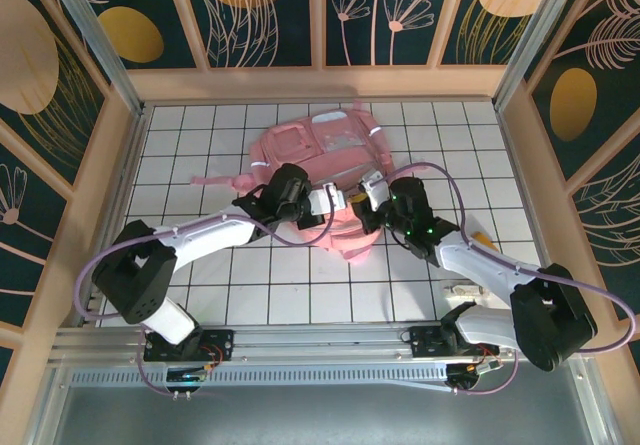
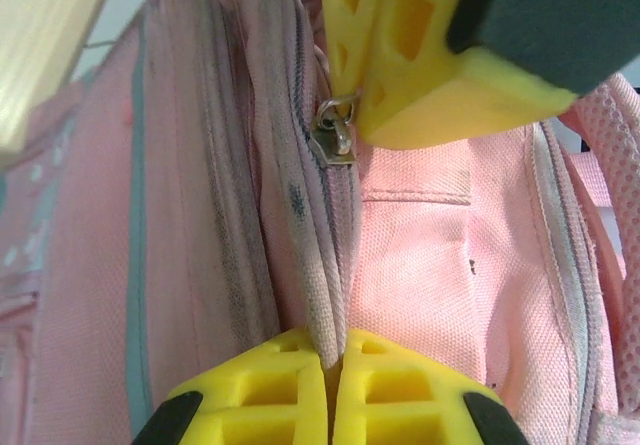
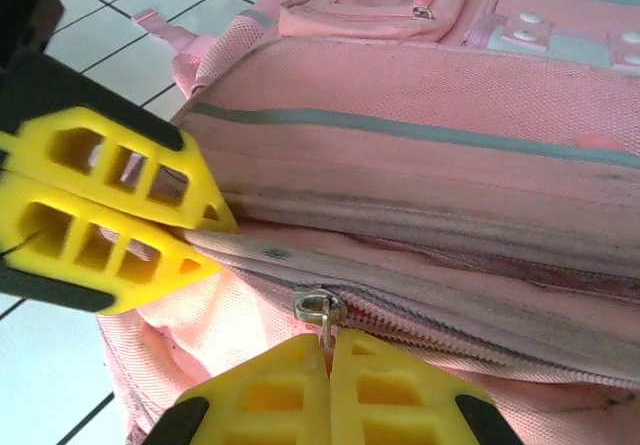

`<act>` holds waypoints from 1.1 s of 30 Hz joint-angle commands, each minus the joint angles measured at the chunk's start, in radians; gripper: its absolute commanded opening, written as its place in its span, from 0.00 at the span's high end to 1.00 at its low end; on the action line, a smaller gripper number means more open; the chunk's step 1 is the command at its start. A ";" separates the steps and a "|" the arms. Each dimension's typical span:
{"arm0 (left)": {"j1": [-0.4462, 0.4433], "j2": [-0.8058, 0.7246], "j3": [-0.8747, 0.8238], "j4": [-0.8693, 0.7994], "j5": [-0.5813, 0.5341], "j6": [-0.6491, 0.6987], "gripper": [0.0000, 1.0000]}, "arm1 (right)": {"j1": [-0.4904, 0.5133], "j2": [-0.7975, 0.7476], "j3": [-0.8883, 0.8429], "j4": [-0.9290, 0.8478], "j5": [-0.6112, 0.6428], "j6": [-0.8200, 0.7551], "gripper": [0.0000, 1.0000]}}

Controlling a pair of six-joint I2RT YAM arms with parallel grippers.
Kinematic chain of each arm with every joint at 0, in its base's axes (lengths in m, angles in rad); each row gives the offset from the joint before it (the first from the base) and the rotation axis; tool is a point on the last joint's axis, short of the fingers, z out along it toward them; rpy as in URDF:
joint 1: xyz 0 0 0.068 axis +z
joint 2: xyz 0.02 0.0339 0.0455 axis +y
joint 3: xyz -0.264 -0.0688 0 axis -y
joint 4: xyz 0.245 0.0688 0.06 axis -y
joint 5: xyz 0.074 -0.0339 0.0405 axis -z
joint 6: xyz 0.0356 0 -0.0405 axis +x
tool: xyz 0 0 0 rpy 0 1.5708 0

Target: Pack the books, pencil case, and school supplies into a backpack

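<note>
Reading this as a zip job: backpack (image 1: pixel 312 145) lies mid-bench on the white tiled bench (image 1: pixel 200 135), its near end under both tools. Left tool (image 2: pixel 335 365) is clamped on the cloth edge beside the zip track, fingers together with only fabric between them. Right tool (image 3: pixel 328 350) is pinched on the metal zipper pull (image 3: pixel 322 308), just beside the left tool.

Handling: bag is soft woven cloth, light and floppy. It'll bunch and drag rather than hold shape, so one tool has to anchor the fabric while the other runs the slider. Best holds are the two in use now: the seam tape by the zip, and the pull tab. Tab is small smooth metal, so it's likely to slip out if pulled off the track line. Puckered cloth could jam in the slider.

Around: small orange item (image 1: pixel 483 237) and clear packet (image 1: pixel 462 290) lie on the bench to the right, close by the right arm (image 1: pixel 480 265) and well apart from the bag. A sweep of that arm could knock them. Loose pink strap (image 1: pixel 215 180) trails off the bag's left side. Can't tell what's inside the bag.
</note>
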 commanded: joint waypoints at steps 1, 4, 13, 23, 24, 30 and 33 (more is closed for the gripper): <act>0.025 -0.062 -0.028 -0.010 0.010 0.082 1.00 | -0.090 0.013 0.043 -0.030 0.140 0.034 1.00; 0.036 -0.080 -0.056 -0.023 0.023 0.112 1.00 | -0.123 0.038 0.061 -0.047 0.191 0.049 1.00; 0.101 -0.211 -0.212 -0.046 0.164 0.357 1.00 | -0.238 0.196 0.098 0.042 0.118 0.074 1.00; 0.178 -0.339 -0.312 -0.032 0.105 0.514 0.73 | -0.245 0.209 0.086 0.094 -0.221 0.009 1.00; 0.177 -0.334 -0.276 -0.074 0.157 0.470 0.62 | -0.235 0.195 0.078 0.099 -0.261 0.002 1.00; 0.140 -0.277 -0.084 -0.148 0.445 0.208 0.33 | -0.166 0.138 0.065 0.050 -0.332 -0.045 1.00; 0.037 -0.226 -0.049 -0.115 0.342 0.164 0.27 | -0.148 0.121 0.071 0.026 -0.366 -0.068 1.00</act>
